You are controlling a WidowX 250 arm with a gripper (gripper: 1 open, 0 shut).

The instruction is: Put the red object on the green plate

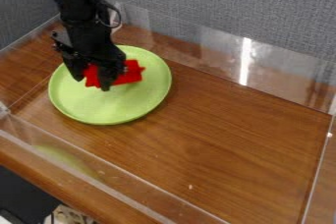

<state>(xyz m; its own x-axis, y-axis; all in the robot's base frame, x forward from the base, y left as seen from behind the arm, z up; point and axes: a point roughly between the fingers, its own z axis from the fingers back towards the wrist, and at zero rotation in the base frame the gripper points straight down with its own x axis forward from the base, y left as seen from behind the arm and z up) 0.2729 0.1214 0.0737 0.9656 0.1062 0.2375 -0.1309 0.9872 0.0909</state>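
Observation:
The lime-green round plate (pixel 125 100) lies on the wooden table at the left. Over its upper middle hangs my black gripper (pixel 92 70), pointing down. It is shut on the red object (pixel 118 73), a bright red block that sticks out to the right of the fingers. The block sits just above the plate's surface, or on it; I cannot tell which. The arm comes down from the upper left and hides part of the block and of the plate's far rim.
Clear plastic walls (pixel 250 56) ring the wooden table (pixel 237 140). A white wire stand (pixel 116 16) is partly visible behind the arm at the back left.

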